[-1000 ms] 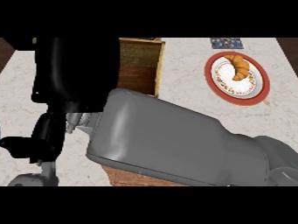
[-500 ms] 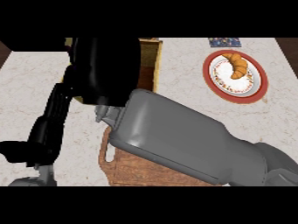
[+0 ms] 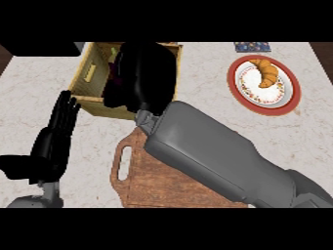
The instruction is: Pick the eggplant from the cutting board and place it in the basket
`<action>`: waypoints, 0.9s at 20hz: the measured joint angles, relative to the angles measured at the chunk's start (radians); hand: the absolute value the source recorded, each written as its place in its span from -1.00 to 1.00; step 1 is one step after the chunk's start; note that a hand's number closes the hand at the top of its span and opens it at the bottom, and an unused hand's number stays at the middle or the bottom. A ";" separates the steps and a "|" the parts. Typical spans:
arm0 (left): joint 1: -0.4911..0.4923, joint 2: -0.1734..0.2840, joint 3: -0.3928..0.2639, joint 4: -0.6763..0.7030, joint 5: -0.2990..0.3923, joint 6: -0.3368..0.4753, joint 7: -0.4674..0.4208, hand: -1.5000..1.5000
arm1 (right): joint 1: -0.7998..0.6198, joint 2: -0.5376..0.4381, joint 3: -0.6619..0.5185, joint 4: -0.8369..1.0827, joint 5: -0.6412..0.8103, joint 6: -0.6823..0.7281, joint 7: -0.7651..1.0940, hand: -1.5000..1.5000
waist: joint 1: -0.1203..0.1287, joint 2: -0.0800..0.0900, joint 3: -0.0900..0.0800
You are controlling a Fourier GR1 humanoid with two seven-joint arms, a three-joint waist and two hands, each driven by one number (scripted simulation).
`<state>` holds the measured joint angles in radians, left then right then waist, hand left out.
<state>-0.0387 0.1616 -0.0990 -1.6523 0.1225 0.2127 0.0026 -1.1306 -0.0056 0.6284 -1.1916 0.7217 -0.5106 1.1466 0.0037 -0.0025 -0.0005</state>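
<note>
Half basket [image 3: 90,73] hidden by right hand [image 3: 143,73]; eggplant [image 3: 115,68] barely visible.

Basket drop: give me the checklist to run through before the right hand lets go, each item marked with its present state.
1. Right hand over the basket: ok.
2. Eggplant inside the basket's walls: cannot tell, only a purple sliver shows beside the hand.
3. Eggplant off the cutting board: ok on the visible part.
4. Left hand out of the way, resting open at the view's left: ok.
5. Plate with croissant apart from the arm: ok.
</note>
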 measured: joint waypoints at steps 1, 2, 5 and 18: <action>0.002 -0.004 -0.003 0.004 -0.002 -0.001 -0.004 0.00 | 0.007 0.000 0.003 0.005 -0.003 -0.001 -0.006 1.00 | 0.002 0.001 0.000; 0.006 -0.011 -0.010 0.000 -0.013 0.005 -0.010 0.00 | 0.015 0.000 0.000 0.005 -0.007 -0.001 -0.012 1.00 | 0.003 0.001 0.000; 0.013 -0.008 -0.004 -0.010 -0.006 -0.006 -0.005 0.00 | 0.053 0.000 0.001 -0.001 -0.005 -0.013 -0.033 1.00 | 0.004 0.001 0.000; 0.032 -0.030 -0.010 -0.027 -0.034 -0.002 0.005 0.00 | 0.180 0.002 -0.070 0.062 -0.024 -0.092 -0.119 -1.00 | 0.004 0.003 0.000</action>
<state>-0.0069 0.1320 -0.1090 -1.6788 0.0886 0.2103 0.0072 -0.9509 -0.0039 0.5584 -1.1292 0.6975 -0.6028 1.0275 0.0078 0.0000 -0.0002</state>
